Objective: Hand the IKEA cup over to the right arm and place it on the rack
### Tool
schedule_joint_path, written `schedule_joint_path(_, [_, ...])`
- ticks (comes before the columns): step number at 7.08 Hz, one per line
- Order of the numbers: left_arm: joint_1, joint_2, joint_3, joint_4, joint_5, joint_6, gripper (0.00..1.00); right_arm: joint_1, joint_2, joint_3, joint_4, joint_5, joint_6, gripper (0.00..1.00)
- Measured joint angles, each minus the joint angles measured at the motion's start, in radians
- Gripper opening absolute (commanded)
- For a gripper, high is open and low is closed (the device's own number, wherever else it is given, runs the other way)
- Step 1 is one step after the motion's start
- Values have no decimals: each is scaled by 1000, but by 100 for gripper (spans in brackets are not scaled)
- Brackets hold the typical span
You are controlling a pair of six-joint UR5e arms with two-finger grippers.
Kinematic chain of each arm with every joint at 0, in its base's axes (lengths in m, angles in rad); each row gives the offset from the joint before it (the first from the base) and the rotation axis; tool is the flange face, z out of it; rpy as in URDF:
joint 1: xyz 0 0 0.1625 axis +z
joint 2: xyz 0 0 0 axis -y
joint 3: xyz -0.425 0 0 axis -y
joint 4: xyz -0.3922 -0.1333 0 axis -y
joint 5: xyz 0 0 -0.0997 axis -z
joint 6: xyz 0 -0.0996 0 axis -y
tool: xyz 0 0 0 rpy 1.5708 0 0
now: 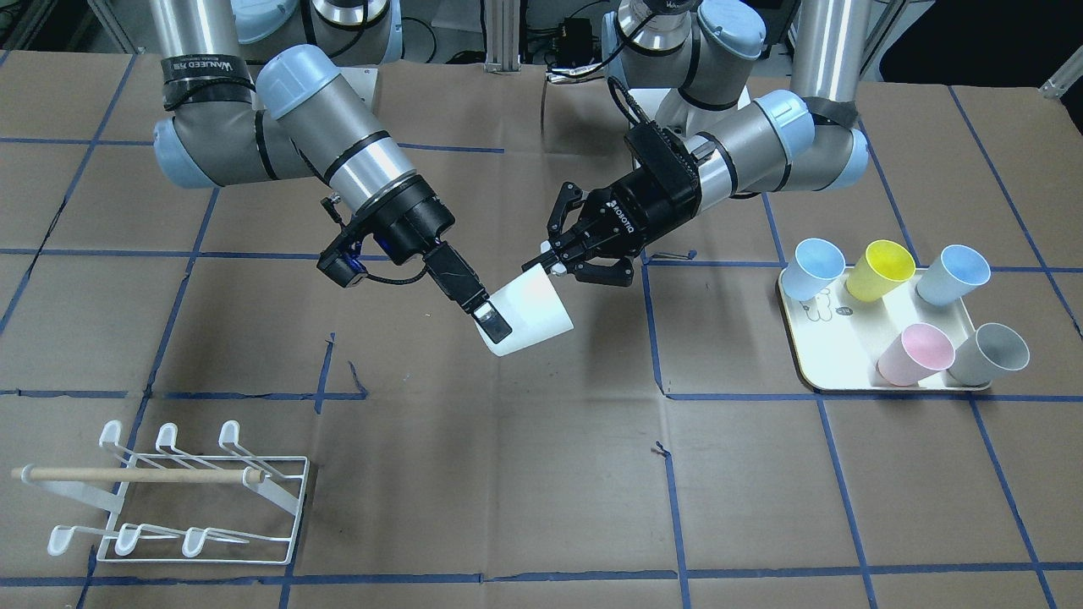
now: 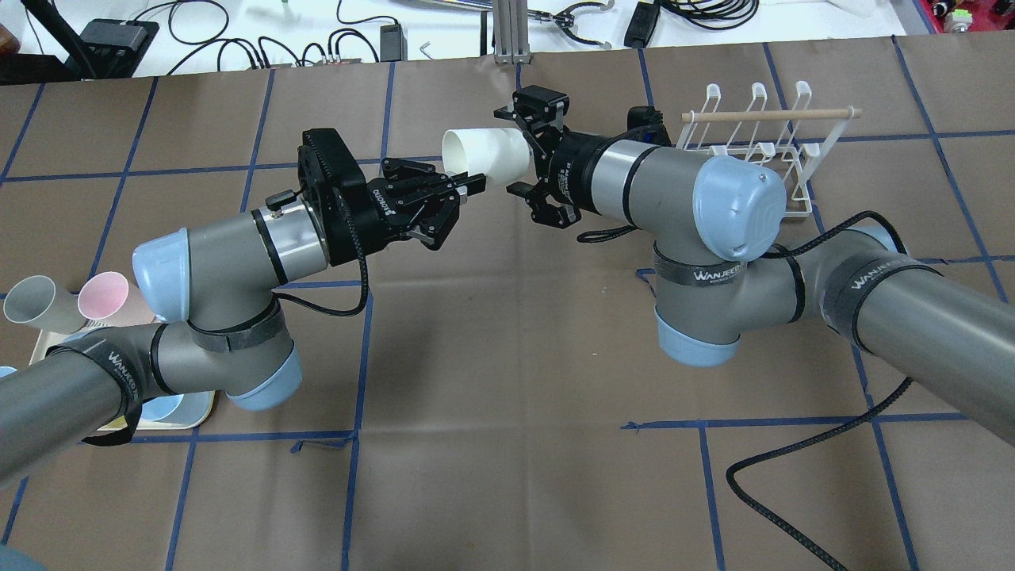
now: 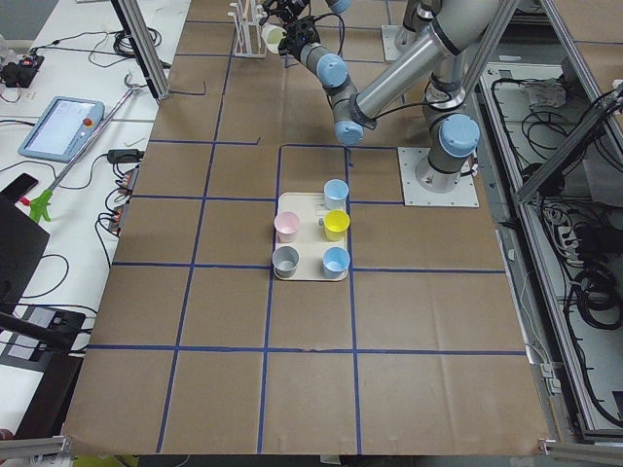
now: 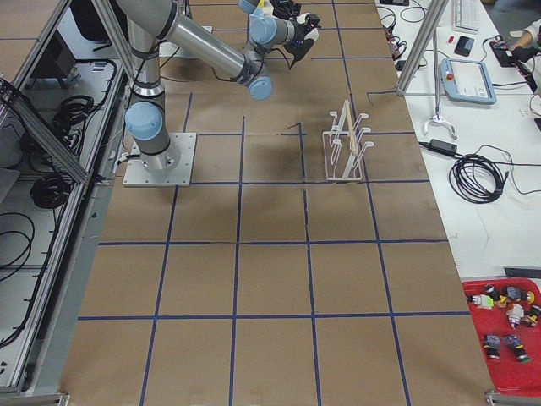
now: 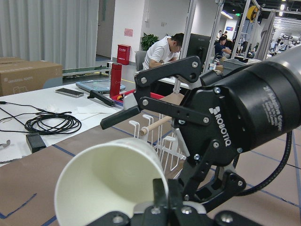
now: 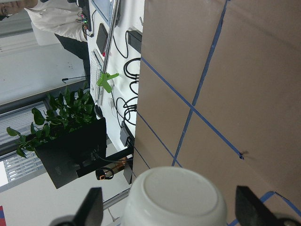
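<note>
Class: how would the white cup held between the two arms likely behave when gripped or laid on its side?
The white tapered plastic cup is probably light: the left gripper holds it sideways by its rim alone. Round and tapered, it would likely roll in a curve if laid down.

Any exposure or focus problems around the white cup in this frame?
Exterior front-facing: the white cup is washed out on its side to near-flat white. Left wrist-mounted: the left gripper at the bottom edge is out of focus, and the cup's rim is slightly soft. Right wrist-mounted: the picture is turned sideways, and the right gripper shows only as dark, soft fingers in the lower corners. Overhead exterior: evenly lit and sharp.
</note>
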Motion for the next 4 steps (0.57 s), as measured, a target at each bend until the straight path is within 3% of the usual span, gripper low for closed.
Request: schedule_joint_path(4, [0,1,0,0,1,0,6,11,4,-6,1,-1,8,99])
